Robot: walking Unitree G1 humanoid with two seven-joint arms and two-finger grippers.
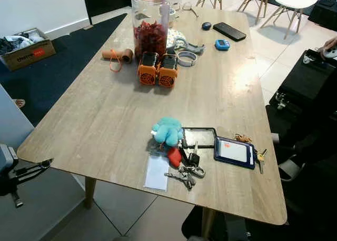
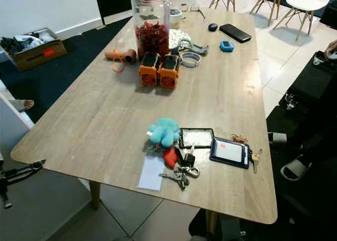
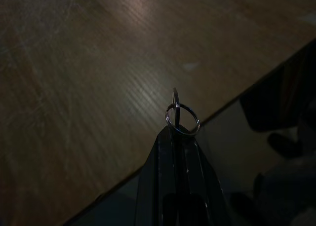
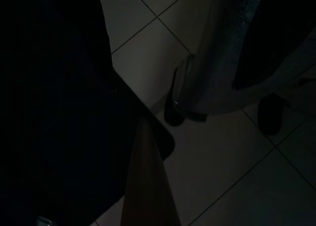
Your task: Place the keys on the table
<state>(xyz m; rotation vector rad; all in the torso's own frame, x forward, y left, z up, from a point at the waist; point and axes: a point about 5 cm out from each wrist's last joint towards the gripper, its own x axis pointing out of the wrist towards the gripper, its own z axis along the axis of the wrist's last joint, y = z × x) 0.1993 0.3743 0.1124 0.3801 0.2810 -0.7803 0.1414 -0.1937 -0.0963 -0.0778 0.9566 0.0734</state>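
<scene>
My left gripper [image 1: 46,162] hangs low at the left, just off the table's near-left corner, and its black fingers [image 3: 178,152] are shut on a small metal key ring [image 3: 181,118] that sticks out past their tips over the wooden table [image 1: 105,114]. A bunch of keys [image 1: 185,173] with a red tag and a teal plush toy [image 1: 167,130] lies near the table's front edge. One more key [image 1: 260,158] lies beside a blue card holder [image 1: 234,152]. The right wrist view is very dark and takes in floor tiles and a table leg [image 4: 190,83].
A jar of dried chillies [image 1: 150,21], two orange devices [image 1: 158,69], a cardboard roll [image 1: 118,54], tape rolls, a black phone [image 1: 229,31] and a white paper slip [image 1: 157,172] are on the table. A cardboard box [image 1: 26,49] sits on the dark carpet at left; white chairs stand at the back.
</scene>
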